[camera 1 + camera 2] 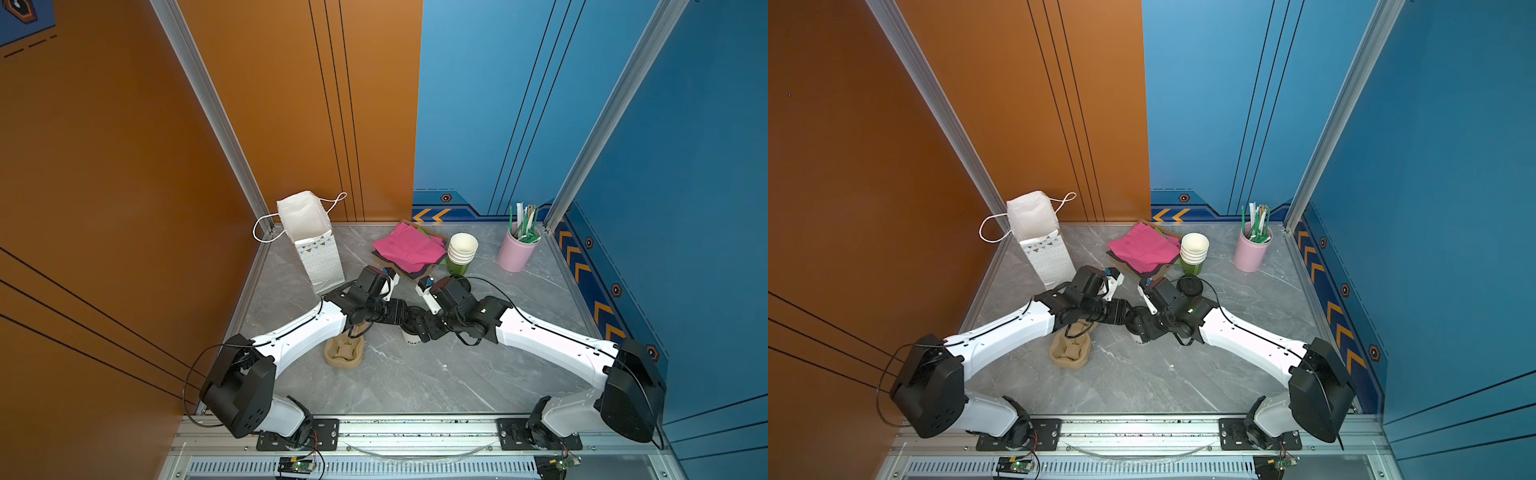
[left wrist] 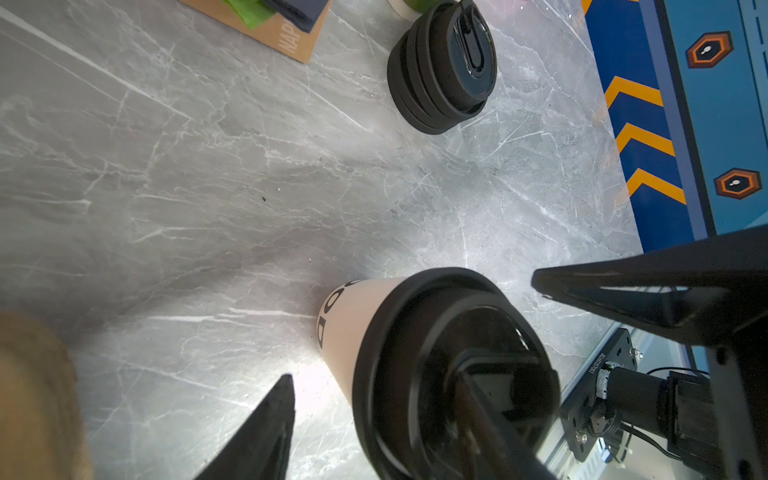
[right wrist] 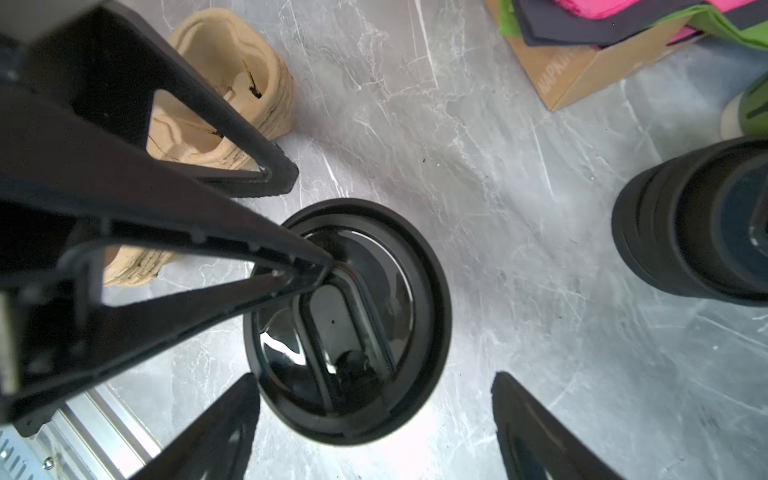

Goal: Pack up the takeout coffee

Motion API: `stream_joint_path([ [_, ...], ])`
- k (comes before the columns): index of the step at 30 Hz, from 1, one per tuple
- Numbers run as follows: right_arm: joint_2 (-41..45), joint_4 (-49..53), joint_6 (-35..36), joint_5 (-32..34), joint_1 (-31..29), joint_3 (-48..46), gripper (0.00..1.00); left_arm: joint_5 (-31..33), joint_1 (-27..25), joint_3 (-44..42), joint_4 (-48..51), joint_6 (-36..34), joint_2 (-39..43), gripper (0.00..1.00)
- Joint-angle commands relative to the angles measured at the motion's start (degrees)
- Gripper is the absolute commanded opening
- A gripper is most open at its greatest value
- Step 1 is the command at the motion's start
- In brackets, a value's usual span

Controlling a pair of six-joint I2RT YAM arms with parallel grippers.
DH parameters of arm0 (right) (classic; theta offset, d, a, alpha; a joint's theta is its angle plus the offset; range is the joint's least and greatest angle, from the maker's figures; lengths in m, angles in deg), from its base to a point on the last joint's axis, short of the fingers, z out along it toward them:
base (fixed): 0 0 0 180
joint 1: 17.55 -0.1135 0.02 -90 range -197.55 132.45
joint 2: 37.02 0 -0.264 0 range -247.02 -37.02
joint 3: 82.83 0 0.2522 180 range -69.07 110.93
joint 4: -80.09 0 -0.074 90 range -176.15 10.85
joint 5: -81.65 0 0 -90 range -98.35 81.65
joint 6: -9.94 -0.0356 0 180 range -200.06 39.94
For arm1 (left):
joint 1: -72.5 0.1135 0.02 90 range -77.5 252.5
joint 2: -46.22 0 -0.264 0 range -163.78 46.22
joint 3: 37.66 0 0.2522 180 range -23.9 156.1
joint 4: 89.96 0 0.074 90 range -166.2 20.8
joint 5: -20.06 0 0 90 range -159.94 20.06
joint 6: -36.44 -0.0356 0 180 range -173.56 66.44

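The takeout coffee [image 2: 353, 332], a white paper cup with dark lettering and a black dome lid [image 3: 349, 320], stands upright mid-table; in both top views only a sliver of its white side [image 1: 409, 337] [image 1: 1140, 337] shows under the two wrists. My left gripper [image 2: 374, 376] is open: one fingertip [image 3: 311, 266] rests on the lid's top, the other [image 2: 270, 415] hangs beside the cup with a gap. My right gripper [image 3: 374, 376] is open wide over the lid's edge, its fingers [image 3: 232, 415] clear of the rim on both sides.
A stack of black lids [image 2: 444, 70] [image 3: 698, 224] stands close behind the cup. A stack of pulp cup carriers [image 1: 344, 353] lies to the left. A white paper bag [image 1: 311, 237], a napkin box [image 1: 409, 249], lidless cups [image 1: 462, 249] and a pink straw pot [image 1: 517, 249] line the back.
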Motion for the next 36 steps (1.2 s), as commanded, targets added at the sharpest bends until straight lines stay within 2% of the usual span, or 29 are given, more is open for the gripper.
stream_joint_path([
  [1,4.24,-0.95,-3.60,-2.03,1.86,-2.47,0.89,3.75,-0.54,-1.67,7.41,-1.70,-0.47,0.61],
  [7,8.04,-4.18,-12.43,-8.89,7.87,-6.35,0.89,3.86,-1.08,-1.26,7.42,-1.61,-0.53,0.60],
  [15,8.37,-9.87,-22.98,-16.00,11.70,-8.97,0.76,3.99,-1.33,-1.04,7.50,-1.70,-0.87,0.60],
  [22,5.37,-11.00,-24.23,-18.55,11.45,-7.48,0.72,4.04,-1.56,-1.07,7.42,-1.69,-0.87,0.60],
  [36,-1.96,-4.71,-19.21,-13.59,10.84,-7.44,0.62,4.17,-1.64,-1.21,7.43,-1.20,-1.04,0.61],
])
